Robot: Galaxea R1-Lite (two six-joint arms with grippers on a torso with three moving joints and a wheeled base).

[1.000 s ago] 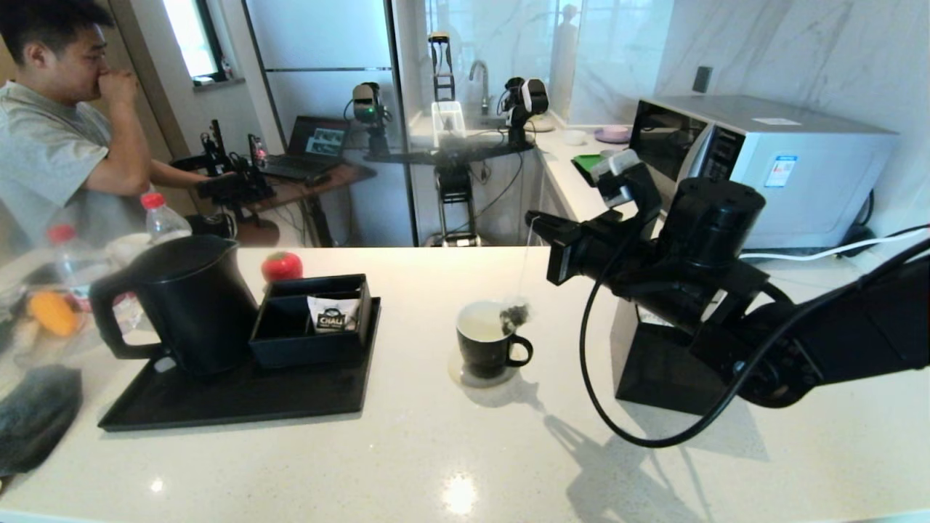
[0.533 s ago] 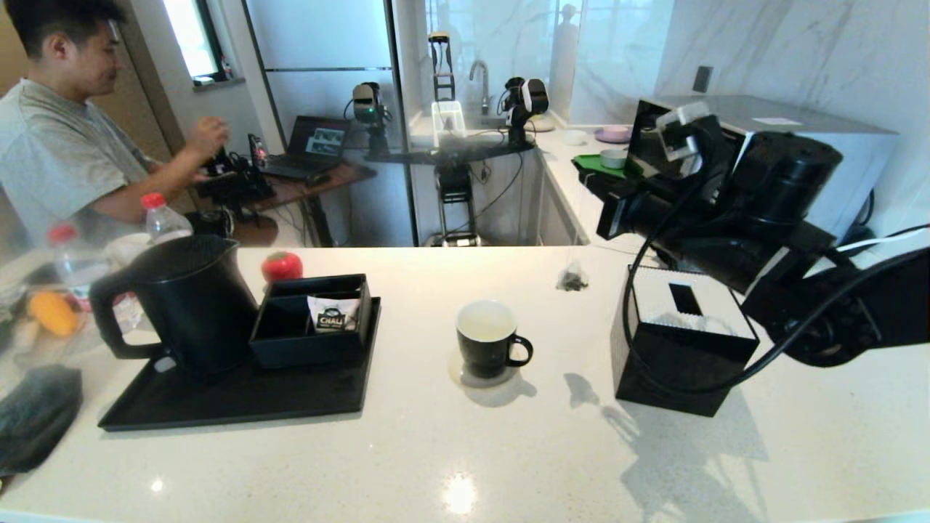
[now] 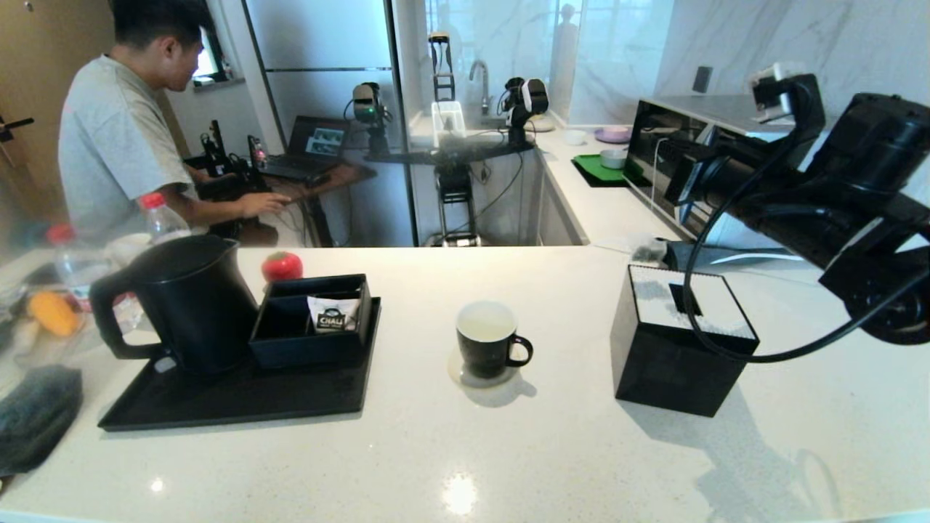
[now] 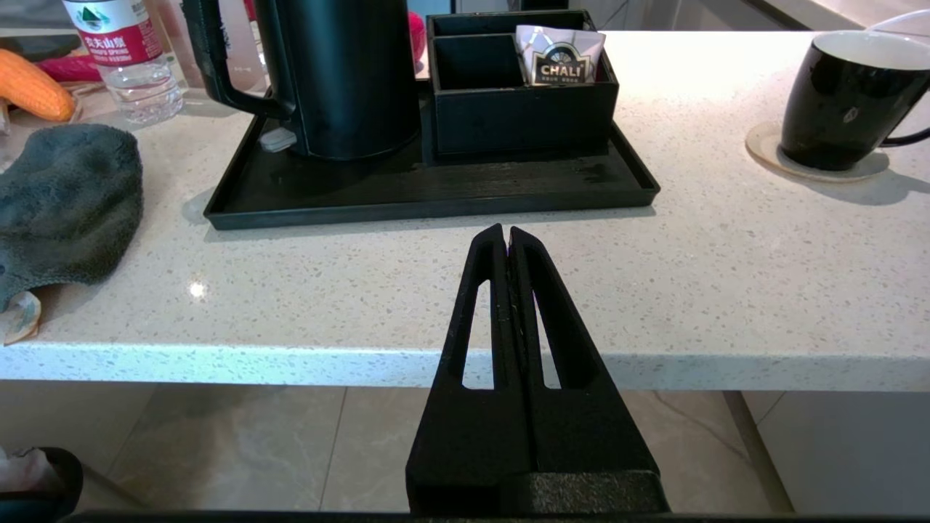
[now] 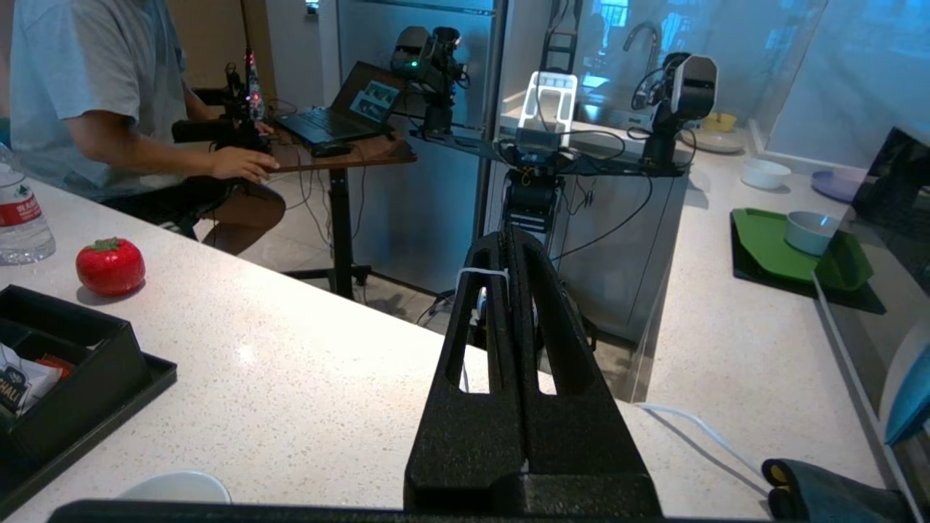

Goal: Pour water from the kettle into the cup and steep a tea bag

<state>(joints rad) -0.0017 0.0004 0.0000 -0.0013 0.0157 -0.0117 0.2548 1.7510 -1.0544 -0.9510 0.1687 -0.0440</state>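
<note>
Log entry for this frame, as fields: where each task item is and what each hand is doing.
kettle: upright on the black tray, untouched
cup: on a coaster, no bag in it
tea bag: apparently dangling behind the black box, clear of the cup
right hand: raised, shut on the white string
left hand: shut, empty, parked before the counter edge

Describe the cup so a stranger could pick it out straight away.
Start from the flat black rectangular tray on the white speckled stone counter. To its right, standing alone on a pale round coaster, is the small black mug with a white inside. Unlike the tall matte black kettle on the tray, it is short, open-topped, with a small ear handle.
</note>
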